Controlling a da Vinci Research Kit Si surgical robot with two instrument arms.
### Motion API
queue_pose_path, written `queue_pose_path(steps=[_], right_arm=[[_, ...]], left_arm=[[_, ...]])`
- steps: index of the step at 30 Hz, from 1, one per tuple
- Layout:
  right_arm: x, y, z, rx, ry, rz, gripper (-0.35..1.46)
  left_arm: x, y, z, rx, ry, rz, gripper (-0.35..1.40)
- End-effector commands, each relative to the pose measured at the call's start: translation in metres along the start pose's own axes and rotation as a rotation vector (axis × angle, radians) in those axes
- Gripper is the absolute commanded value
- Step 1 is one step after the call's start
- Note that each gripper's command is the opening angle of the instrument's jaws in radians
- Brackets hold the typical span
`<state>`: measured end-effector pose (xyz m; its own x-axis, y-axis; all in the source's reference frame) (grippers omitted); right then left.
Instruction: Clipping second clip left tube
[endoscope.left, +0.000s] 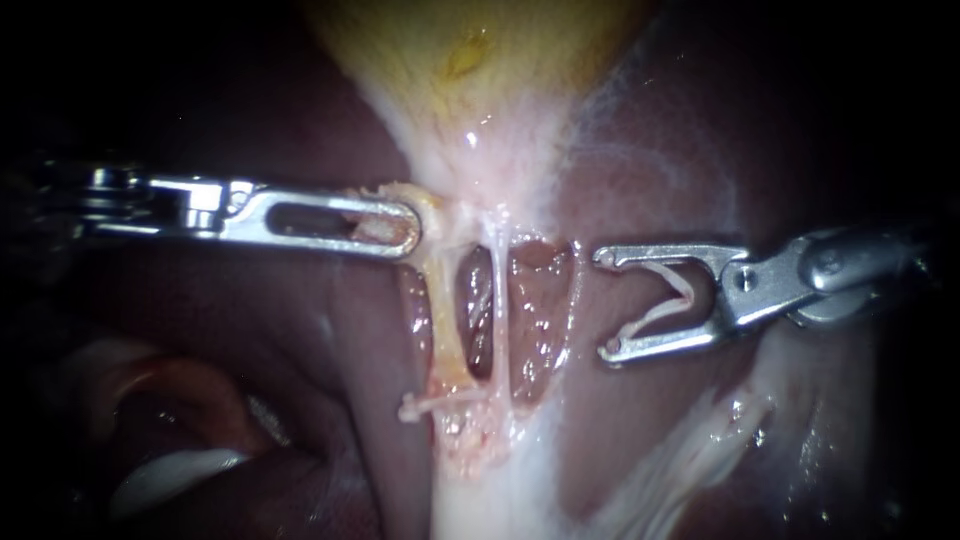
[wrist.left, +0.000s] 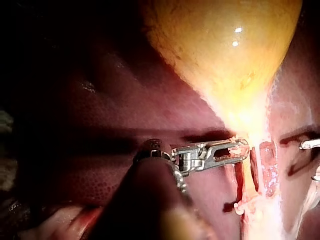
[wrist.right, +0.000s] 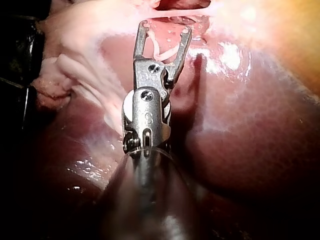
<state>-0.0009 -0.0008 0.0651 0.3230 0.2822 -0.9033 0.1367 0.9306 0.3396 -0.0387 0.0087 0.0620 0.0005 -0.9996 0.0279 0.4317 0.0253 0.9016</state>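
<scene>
Looks like the approach stage here, the new clip isn't on the tube yet. The right instrument (endoscope.left: 603, 305) has its jaws spread wide with a white V-shaped plastic clip (endoscope.left: 655, 316) seated between them, one leg against each jaw, so they're holding that and nothing else. The left instrument (endoscope.left: 400, 228) has its slotted metal jaws closed on a bit of pale yellowish tissue (endoscope.left: 432, 205) at the neck of the yellow tapering gallbladder (endoscope.left: 470, 60), which seems to put the tubes under some stretch.

The left tube (endoscope.left: 445, 320), a yellowish, slightly lumpy strand, runs off from right beside the left jaws' tips and sits well ahead of the right jaws' open mouth. Between it and those jaws is the thinner whitish right tube (endoscope.left: 497, 300), with dark red-brown liver (endoscope.left: 300, 320) showing in the gaps. A small white clip (endoscope.left: 432, 404) already crosses the left tube at the end farthest from the left jaws.

Next move, probably: the right jaws have to get past the thin tube without snagging it, straddle only the left tube between the small white clip and the left jaws, then squeeze. The tube looks soft, so a hard pull could tear it
</scene>
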Motion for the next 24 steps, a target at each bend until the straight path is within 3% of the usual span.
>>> queue_pose_path(steps=[1,5,14,24], right_arm=[[0.0001,0.0,0.0,0.001,0.0,0.0,0.5],[0.0002,-0.0001,0.0002,0.003,0.001,0.0,0.5],[0.0,-0.0002,0.0009,0.006,0.002,-0.001,0.5],[-0.0016,-0.0012,0.0066,0.034,0.007,-0.022,0.5]], left_arm=[[0.0001,-0.0004,-0.0003,0.005,-0.004,-0.01,-0.35],[0.0003,-0.0015,-0.0006,0.006,-0.007,-0.008,-0.35],[0.0003,-0.0015,-0.0007,0.006,-0.007,-0.008,-0.35],[0.0004,-0.0015,-0.0006,0.006,-0.007,-0.008,-0.35]])
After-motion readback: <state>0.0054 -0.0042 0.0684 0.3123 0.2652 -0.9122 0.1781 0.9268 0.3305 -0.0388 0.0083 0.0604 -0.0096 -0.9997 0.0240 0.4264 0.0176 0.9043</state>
